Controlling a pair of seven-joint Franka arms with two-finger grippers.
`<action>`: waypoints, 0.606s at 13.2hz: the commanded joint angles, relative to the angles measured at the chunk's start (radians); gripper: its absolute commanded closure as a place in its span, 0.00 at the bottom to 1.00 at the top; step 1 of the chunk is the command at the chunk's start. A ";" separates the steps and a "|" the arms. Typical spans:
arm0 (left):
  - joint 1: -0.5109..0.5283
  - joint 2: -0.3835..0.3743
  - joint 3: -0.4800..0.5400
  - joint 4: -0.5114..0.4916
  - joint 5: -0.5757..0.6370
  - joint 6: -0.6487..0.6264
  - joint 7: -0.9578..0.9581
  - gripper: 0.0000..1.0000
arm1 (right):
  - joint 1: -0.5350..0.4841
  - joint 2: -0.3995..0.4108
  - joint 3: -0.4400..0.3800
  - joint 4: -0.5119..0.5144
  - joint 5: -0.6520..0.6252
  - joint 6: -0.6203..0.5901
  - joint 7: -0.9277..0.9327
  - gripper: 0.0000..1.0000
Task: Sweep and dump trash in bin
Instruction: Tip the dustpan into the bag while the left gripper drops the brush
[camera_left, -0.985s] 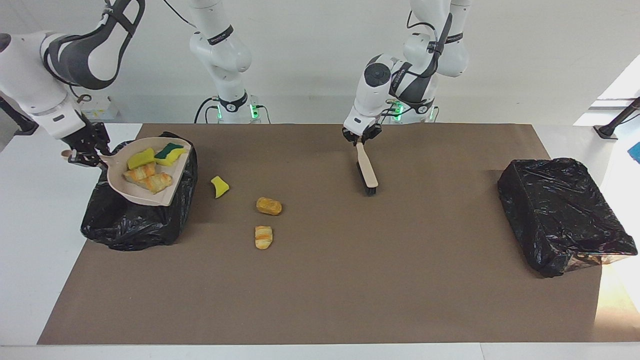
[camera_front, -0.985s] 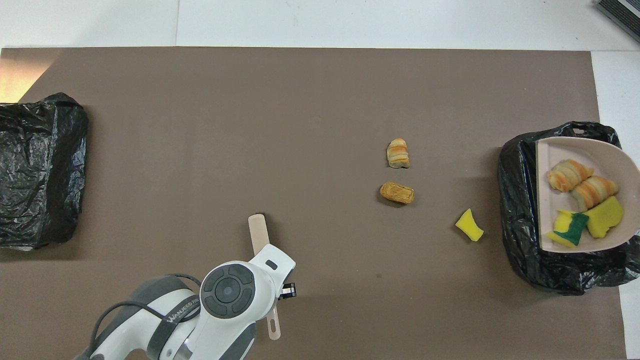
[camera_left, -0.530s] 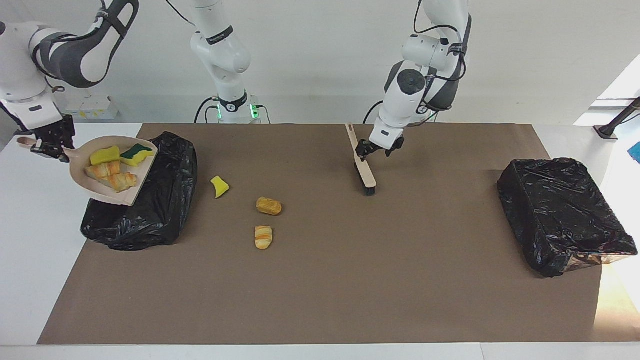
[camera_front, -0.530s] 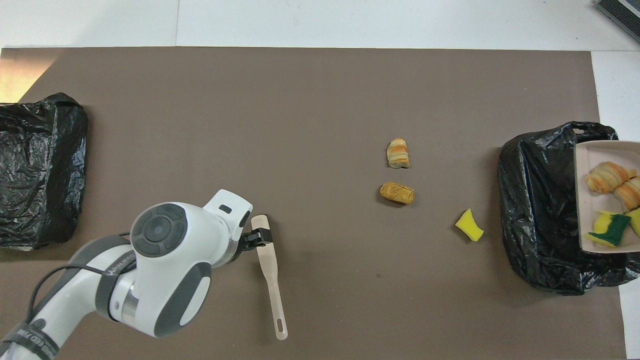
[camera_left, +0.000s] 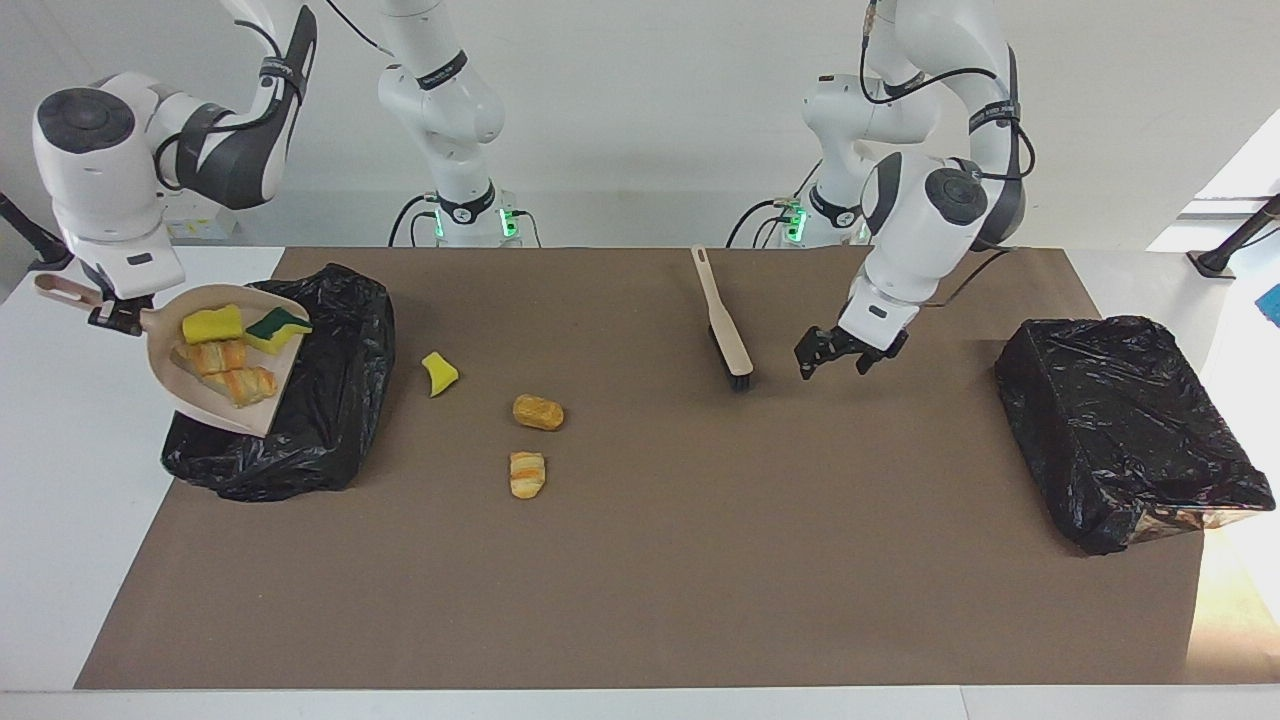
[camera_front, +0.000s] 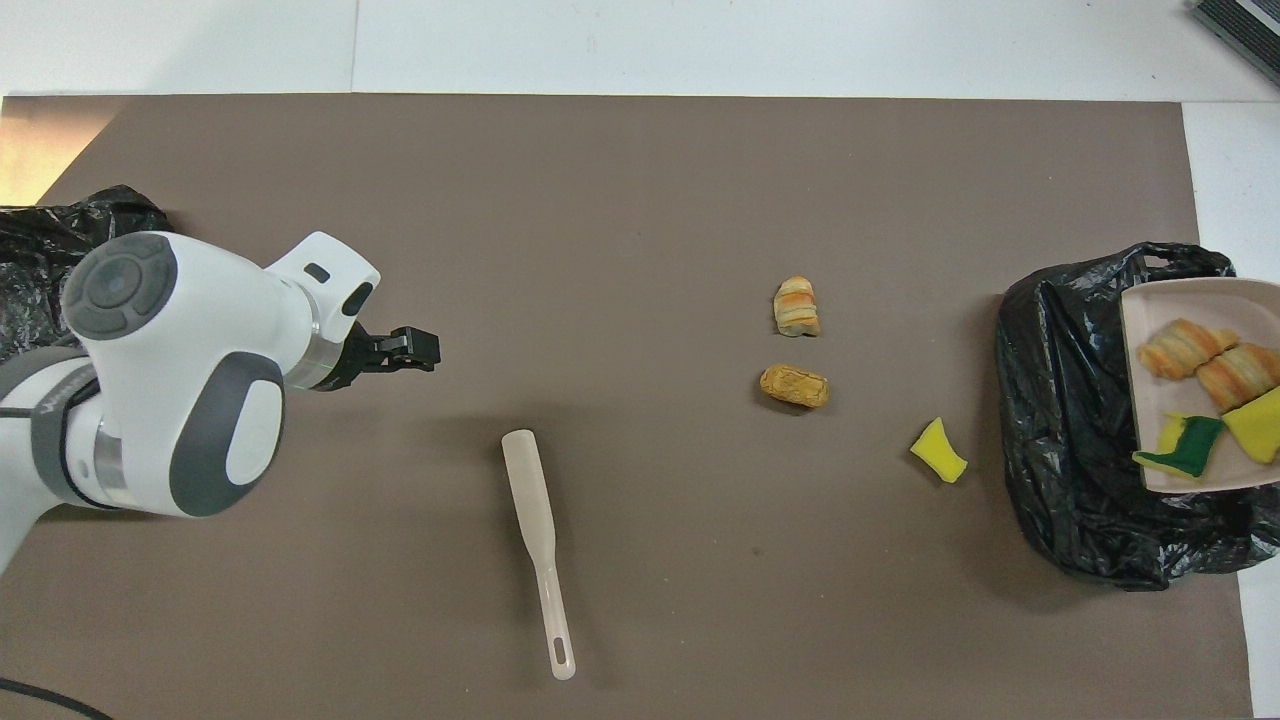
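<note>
Dustpan pinched by right gripper jaws, held over bin; four trash pieces inside. Pan best tipped slowly. Three pieces left on desk. Left gripper jaws spread, empty, beside brush.

The dustpan hangs over the bin at the right arm's end of the table, with 4 trash pieces in it. Beside that bin, 3 more pieces lie on the mat. The brush lies mid-table, the left gripper just beside it. A second bin sits at the left arm's end.
</note>
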 joint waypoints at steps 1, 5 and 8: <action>0.057 0.034 -0.010 0.113 0.037 -0.090 0.117 0.00 | 0.050 -0.063 0.002 -0.079 -0.096 -0.015 0.104 1.00; 0.117 0.018 -0.008 0.275 0.081 -0.313 0.261 0.00 | 0.073 -0.106 0.013 -0.144 -0.173 -0.025 0.208 1.00; 0.140 -0.020 -0.007 0.340 0.101 -0.453 0.376 0.00 | 0.121 -0.109 0.013 -0.138 -0.208 -0.083 0.232 1.00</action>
